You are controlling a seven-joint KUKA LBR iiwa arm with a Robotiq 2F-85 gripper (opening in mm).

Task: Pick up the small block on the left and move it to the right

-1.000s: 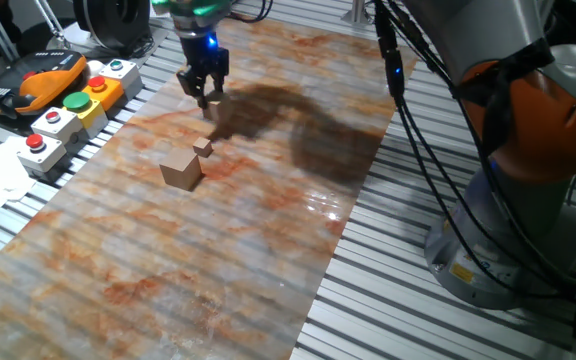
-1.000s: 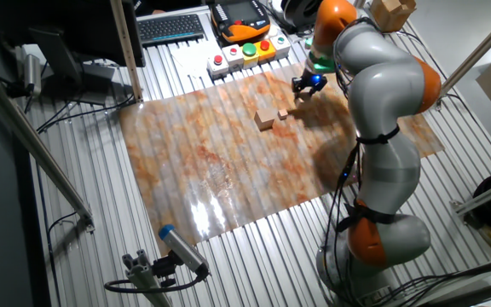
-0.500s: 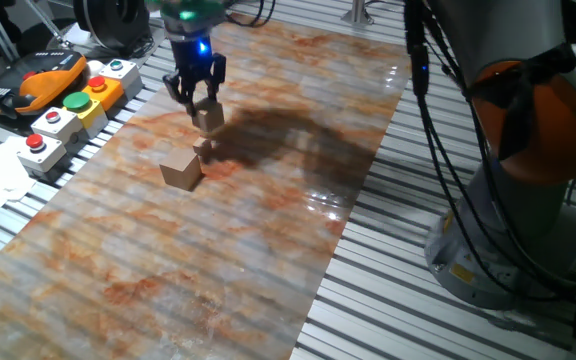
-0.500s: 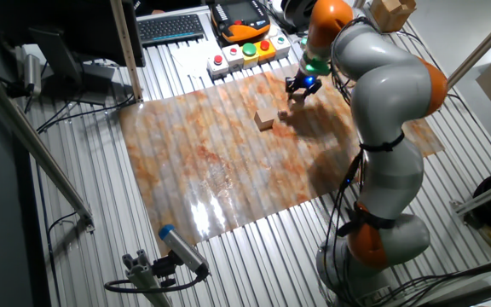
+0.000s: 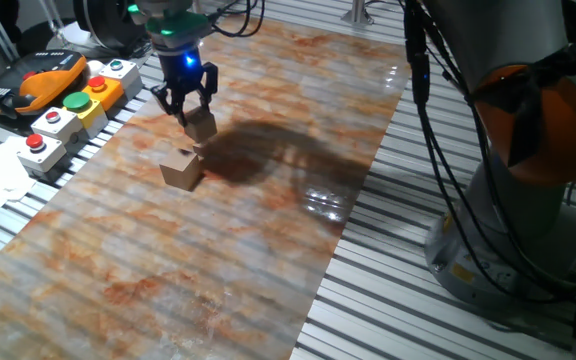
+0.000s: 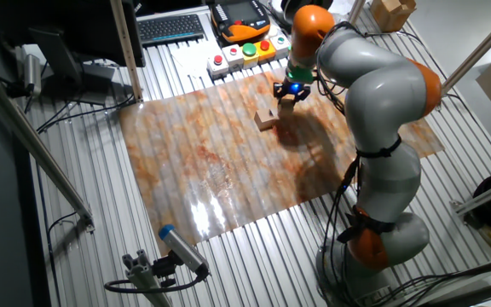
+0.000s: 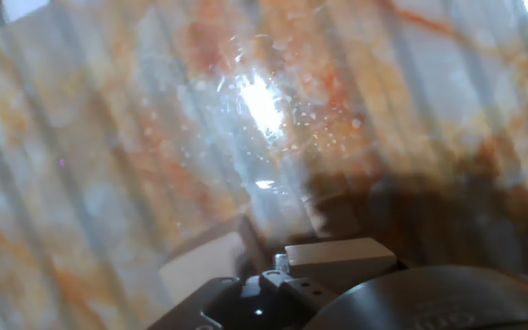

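Gripper (image 5: pixel 190 106) holding small block (image 5: pixel 201 125) in the air beside larger cube (image 5: pixel 180 169).

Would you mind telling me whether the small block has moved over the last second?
Yes. The small block, held in the hand, was carried from beyond the largest brown cube toward the button box, in one fixed view leftward.

From one fixed view I look low and close across the marbled worktop (image 5: pixel 268 230), with the button boxes (image 5: pixel 68 110) at my left and the arm's base (image 5: pixel 528 200) at my right. My other fixed view sits high and farther off, facing the button boxes (image 6: pixel 245 53) and keyboard (image 6: pixel 173 27) from the opposite side. Both share the worktop (image 6: pixel 211 153) and the claw (image 5: pixel 186 100). My hand view looks close down at the worktop (image 7: pixel 154 137), blurred.
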